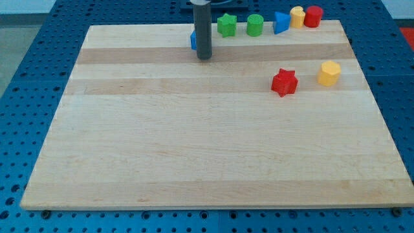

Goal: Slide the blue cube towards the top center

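My tip (204, 57) touches the blue cube (193, 40) near the tabletop's (194, 142) top edge; I'd nudge gently. My tool has no jaws.

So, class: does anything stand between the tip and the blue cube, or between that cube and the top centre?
Nothing visible does. My tip is right beside the blue cube, which peeks out at the rod's left, already near the top centre. The green star sits further right.

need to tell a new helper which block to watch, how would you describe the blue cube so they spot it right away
Start at the wooden board and look along its top edge, where a row of blocks sits. The blue cube is at that row's left end, mostly hidden behind my tip, with only a blue sliver showing. The other blue block is a wedge-like piece further right, in full view between green and yellow blocks.
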Available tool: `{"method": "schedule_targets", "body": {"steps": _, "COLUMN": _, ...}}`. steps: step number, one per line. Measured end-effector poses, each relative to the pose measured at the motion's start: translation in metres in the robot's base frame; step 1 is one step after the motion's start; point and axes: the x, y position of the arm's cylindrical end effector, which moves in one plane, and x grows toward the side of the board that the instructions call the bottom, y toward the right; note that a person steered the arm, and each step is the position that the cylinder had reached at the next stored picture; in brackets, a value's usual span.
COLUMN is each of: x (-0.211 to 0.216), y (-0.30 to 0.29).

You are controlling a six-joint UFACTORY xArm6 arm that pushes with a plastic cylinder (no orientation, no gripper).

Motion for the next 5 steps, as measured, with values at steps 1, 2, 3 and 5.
{"method": "schedule_targets", "body": {"steps": 1, "x": -0.008, "y": 0.0}}
{"method": "schedule_targets", "body": {"steps": 2, "x": -0.013, "y": 0.0}}
{"method": "schedule_targets", "body": {"steps": 3, "x": -0.013, "y": 0.0}}
{"method": "schedule_targets", "body": {"steps": 5, "x": -0.05, "y": 0.0}}
